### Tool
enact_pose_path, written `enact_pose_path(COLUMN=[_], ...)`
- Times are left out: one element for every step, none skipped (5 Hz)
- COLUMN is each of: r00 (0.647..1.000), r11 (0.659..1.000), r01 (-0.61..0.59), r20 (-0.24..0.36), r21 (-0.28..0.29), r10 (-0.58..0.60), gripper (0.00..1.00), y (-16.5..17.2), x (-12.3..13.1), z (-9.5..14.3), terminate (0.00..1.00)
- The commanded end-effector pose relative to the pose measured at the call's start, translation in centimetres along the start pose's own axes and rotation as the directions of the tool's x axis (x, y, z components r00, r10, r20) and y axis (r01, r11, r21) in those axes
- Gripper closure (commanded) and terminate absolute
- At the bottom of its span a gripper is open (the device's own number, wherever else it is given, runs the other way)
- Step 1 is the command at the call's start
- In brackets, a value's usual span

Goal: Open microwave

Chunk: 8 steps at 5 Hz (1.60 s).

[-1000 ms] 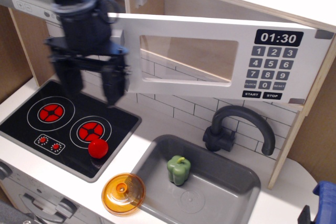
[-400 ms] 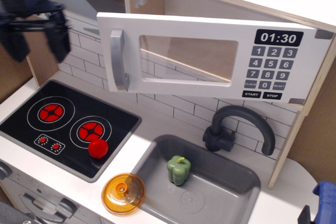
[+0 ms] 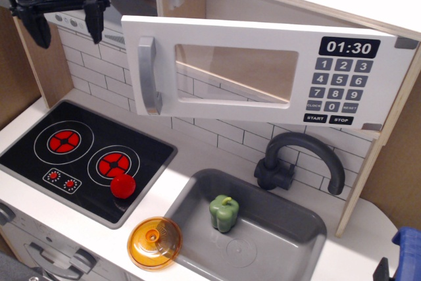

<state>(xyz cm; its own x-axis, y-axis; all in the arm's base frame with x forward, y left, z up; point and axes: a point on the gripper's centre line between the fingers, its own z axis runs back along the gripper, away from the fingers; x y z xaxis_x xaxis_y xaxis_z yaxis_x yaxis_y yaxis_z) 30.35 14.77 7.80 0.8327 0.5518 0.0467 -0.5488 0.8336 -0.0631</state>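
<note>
My gripper (image 3: 64, 23) hangs wide open and empty, up left of the microwave (image 3: 263, 74); its upright handle (image 3: 148, 76) sits down-right.

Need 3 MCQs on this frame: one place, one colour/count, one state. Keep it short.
1. Where is the green pepper?
A. in the sink
B. on the stove
C. inside the microwave

2. How many red burners on the stove?
A. one
B. two
C. four

3. State of the microwave door?
A. shut flush
B. swung partly open
C. removed

Key:
1 A, the pepper sits in the grey sink basin.
2 B, two red rings show on the black top.
3 B, the door's handle side stands out from the cabinet and the wood cavity shows behind it; the tool is up left, open, clear of the handle.
</note>
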Motion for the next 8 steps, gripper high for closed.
enact_pose_path(r00=[0.976, 0.93, 0.91, 0.889, 0.899, 0.892, 0.886, 0.876], r11=[0.976, 0.927, 0.908, 0.886, 0.897, 0.89, 0.884, 0.874], r01=[0.217, 0.365, 0.414, 0.457, 0.437, 0.45, 0.461, 0.482], r20=[0.04, -0.018, 0.032, 0.001, 0.041, -0.002, -0.005, 0.001], r21=[-0.035, -0.082, -0.064, -0.076, -0.059, -0.071, -0.081, -0.054], r10=[-0.215, -0.367, -0.413, -0.458, -0.435, -0.451, -0.463, -0.483], gripper=[0.0, 0.0, 0.0, 0.0, 0.0, 0.0, 0.0, 0.0], y=[-5.6, -7.9, -10.3, -13.0, -15.6, -17.3, -19.0, -19.4], x=[-4.8, -9.6, -13.8, -17.1, -18.6, -19.1, -19.6, -19.5], z=[1.5, 1.8, 1.2, 0.2, -0.6, -1.5, -1.8, -1.8], terminate=[0.0, 0.0, 0.0, 0.0, 0.0, 0.0, 0.0, 0.0])
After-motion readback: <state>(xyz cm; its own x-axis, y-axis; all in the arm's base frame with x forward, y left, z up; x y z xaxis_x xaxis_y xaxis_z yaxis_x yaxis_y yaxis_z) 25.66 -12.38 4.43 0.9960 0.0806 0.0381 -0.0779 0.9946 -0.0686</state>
